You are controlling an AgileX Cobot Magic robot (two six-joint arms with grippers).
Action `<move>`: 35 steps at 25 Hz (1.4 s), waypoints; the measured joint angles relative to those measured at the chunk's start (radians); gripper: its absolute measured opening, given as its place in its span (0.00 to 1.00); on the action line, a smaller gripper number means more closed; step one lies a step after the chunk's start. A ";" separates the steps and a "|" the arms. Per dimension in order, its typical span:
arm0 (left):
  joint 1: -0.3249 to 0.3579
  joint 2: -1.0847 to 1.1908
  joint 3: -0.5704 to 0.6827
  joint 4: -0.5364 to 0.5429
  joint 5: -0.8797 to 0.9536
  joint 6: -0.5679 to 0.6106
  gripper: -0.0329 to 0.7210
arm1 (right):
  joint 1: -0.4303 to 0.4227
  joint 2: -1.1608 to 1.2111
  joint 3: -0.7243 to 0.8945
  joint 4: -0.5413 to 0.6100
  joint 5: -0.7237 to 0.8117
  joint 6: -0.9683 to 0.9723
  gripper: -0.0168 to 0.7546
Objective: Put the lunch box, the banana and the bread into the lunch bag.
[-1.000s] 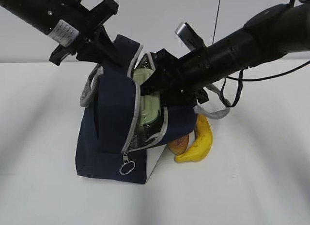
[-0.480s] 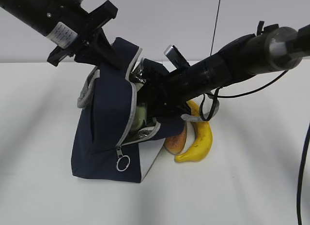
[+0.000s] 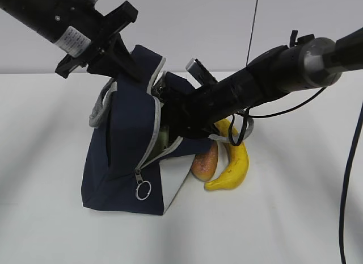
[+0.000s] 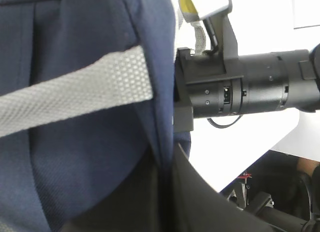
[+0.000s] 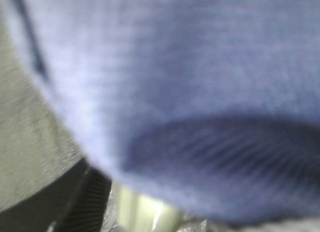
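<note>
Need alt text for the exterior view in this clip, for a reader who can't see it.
A navy lunch bag stands unzipped on a white table, its top edge held up by the left gripper while the right arm reaches into the opening. A banana and a bread roll lie on the table beside the bag.

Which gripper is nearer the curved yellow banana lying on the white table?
Right. The right gripper reaches into the navy fabric lunch bag beside the banana; the left gripper holds the bag's far top edge.

The lunch bag [image 3: 122, 156] is matt navy woven cloth with a coarse grey webbing handle [image 4: 75, 95] and a shiny metal ring pull [image 3: 143, 190]. The banana [image 3: 233, 164] looks smooth; the bread [image 3: 205, 162] glossy. The bench [image 3: 283, 218] is plain matt white.
</note>
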 joint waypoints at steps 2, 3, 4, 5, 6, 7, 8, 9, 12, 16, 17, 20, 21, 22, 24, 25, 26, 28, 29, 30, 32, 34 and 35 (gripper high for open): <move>0.000 0.000 0.000 0.000 0.000 0.000 0.04 | 0.002 0.000 0.000 -0.005 0.000 0.000 0.54; 0.000 0.000 0.000 0.000 0.000 0.000 0.04 | 0.002 0.000 0.000 -0.006 0.000 0.000 0.55; 0.000 0.000 0.000 0.000 0.000 0.000 0.04 | 0.002 0.000 0.000 -0.006 0.004 -0.002 0.57; 0.000 0.000 0.000 0.003 0.000 0.000 0.04 | 0.002 0.000 0.000 -0.006 0.006 -0.004 0.58; 0.000 0.001 0.000 0.005 0.000 0.000 0.04 | 0.002 0.000 0.000 -0.006 0.011 -0.008 0.59; 0.000 0.001 0.000 0.007 0.000 0.000 0.04 | 0.002 0.000 -0.002 -0.006 0.017 -0.011 0.60; 0.000 0.001 0.000 0.007 0.003 0.000 0.04 | 0.002 0.000 -0.002 -0.006 0.021 -0.013 0.60; 0.000 0.001 0.000 0.008 0.004 0.000 0.04 | 0.002 0.000 -0.002 -0.006 0.027 -0.015 0.60; 0.000 0.001 0.000 0.018 0.008 0.000 0.04 | -0.005 0.001 -0.018 -0.018 0.085 -0.038 0.61; 0.000 0.001 0.000 0.052 0.029 0.000 0.04 | -0.010 -0.019 -0.032 -0.037 0.171 -0.049 0.61; 0.000 0.001 0.000 0.065 0.035 0.000 0.04 | -0.010 -0.039 -0.032 -0.050 0.182 -0.049 0.61; 0.000 0.001 0.000 0.117 0.057 0.000 0.04 | -0.010 -0.125 -0.032 -0.096 0.199 -0.050 0.61; 0.000 0.001 0.000 0.135 0.063 0.001 0.04 | -0.010 -0.159 -0.032 -0.123 0.199 -0.048 0.61; 0.000 0.001 0.000 0.154 0.071 0.002 0.04 | -0.010 -0.186 -0.032 -0.149 0.199 -0.041 0.62; 0.000 0.001 0.000 0.185 0.079 0.002 0.04 | -0.010 -0.244 -0.032 -0.203 0.199 -0.027 0.62; 0.000 0.001 0.000 0.195 0.080 0.002 0.04 | -0.010 -0.265 -0.032 -0.221 0.199 -0.024 0.62; 0.000 0.001 0.000 0.202 0.081 0.002 0.04 | -0.010 -0.290 -0.032 -0.244 0.200 -0.016 0.62; 0.000 0.001 0.000 0.211 0.081 0.003 0.04 | -0.010 -0.339 -0.032 -0.300 0.202 0.015 0.62; 0.000 0.001 0.000 0.213 0.081 0.003 0.04 | -0.010 -0.359 -0.032 -0.334 0.202 0.046 0.62; 0.000 0.001 0.000 0.215 0.081 0.003 0.04 | -0.010 -0.383 -0.032 -0.387 0.202 0.094 0.62; 0.000 0.001 0.000 0.225 0.083 0.003 0.04 | -0.010 -0.425 -0.032 -0.516 0.199 0.218 0.62; 0.000 0.001 0.000 0.229 0.083 0.003 0.04 | -0.010 -0.465 -0.016 -0.676 0.195 0.350 0.62; 0.000 0.001 0.000 0.230 0.083 0.003 0.04 | -0.010 -0.481 -0.002 -0.743 0.189 0.402 0.62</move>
